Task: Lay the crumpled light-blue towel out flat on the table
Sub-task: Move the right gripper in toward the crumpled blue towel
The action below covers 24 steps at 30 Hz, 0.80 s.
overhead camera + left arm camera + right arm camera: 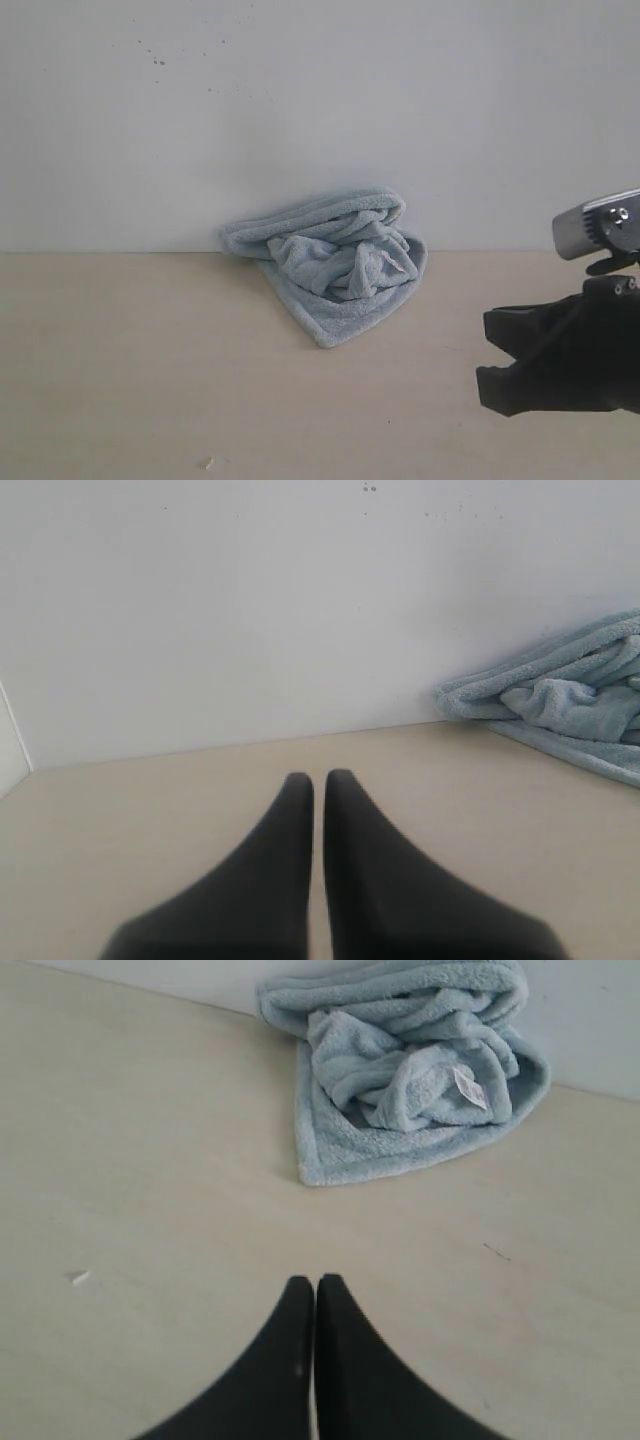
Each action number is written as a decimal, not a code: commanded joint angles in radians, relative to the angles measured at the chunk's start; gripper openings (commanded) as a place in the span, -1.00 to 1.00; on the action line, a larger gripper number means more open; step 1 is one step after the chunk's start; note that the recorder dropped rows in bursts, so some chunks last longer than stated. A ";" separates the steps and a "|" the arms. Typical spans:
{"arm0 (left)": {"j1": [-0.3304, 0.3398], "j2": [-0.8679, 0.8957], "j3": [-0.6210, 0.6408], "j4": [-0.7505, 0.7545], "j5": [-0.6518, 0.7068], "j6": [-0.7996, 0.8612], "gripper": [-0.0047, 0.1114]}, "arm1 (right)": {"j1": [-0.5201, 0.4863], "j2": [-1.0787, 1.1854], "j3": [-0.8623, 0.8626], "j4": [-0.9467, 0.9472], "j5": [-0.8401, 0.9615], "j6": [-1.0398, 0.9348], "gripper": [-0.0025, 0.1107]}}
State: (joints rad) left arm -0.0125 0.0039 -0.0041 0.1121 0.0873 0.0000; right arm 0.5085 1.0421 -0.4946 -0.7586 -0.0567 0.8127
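The light-blue towel (pixel 335 260) lies crumpled in a heap on the beige table (pixel 130 370), against the white wall at the back centre. It also shows in the right wrist view as the towel (pixel 400 1070), with a small white label on it, and at the edge of the left wrist view as the towel (pixel 570 695). My right gripper (pixel 492 356) hovers at the right side, well short of the towel; in its own view the right gripper (pixel 315 1282) is shut and holds nothing. My left gripper (pixel 318 777) is out of the exterior view, shut with a thin slit, holding nothing.
A white wall (pixel 300 100) rises right behind the towel. A tiny white speck (pixel 209 463) lies near the table's front edge, also seen as the speck (pixel 80 1278). A white panel edge (pixel 10 745) borders the table far from the towel.
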 commanded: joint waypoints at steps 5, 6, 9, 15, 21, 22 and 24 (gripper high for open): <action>0.002 -0.004 0.004 0.002 -0.012 -0.007 -0.85 | 0.002 -0.022 -0.006 -0.023 -0.223 0.003 -0.96; 0.002 -0.004 0.004 0.002 -0.012 -0.007 -0.85 | 0.002 -0.036 -0.006 -0.038 -0.293 0.003 -0.96; 0.002 -0.004 0.004 0.002 -0.012 -0.007 -0.85 | 0.002 -0.082 -0.006 -0.060 -0.493 -0.001 -0.96; 0.002 -0.004 0.004 0.002 -0.012 -0.007 -0.85 | 0.002 -0.183 -0.006 -0.055 -0.683 0.087 -0.96; 0.002 -0.004 0.004 0.002 -0.012 -0.007 -0.85 | 0.002 -0.263 -0.006 -0.055 -0.794 0.182 -0.96; 0.002 -0.004 0.004 0.002 -0.012 -0.007 -0.85 | 0.002 -0.274 -0.006 -0.060 -0.783 0.194 -0.96; 0.002 -0.004 0.004 0.002 -0.012 -0.007 -0.85 | 0.002 -0.295 -0.006 -0.097 -0.732 0.264 -0.96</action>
State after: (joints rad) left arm -0.0125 0.0039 -0.0041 0.1121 0.0873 0.0000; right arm 0.5085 0.7730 -0.4946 -0.8133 -0.8232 1.0055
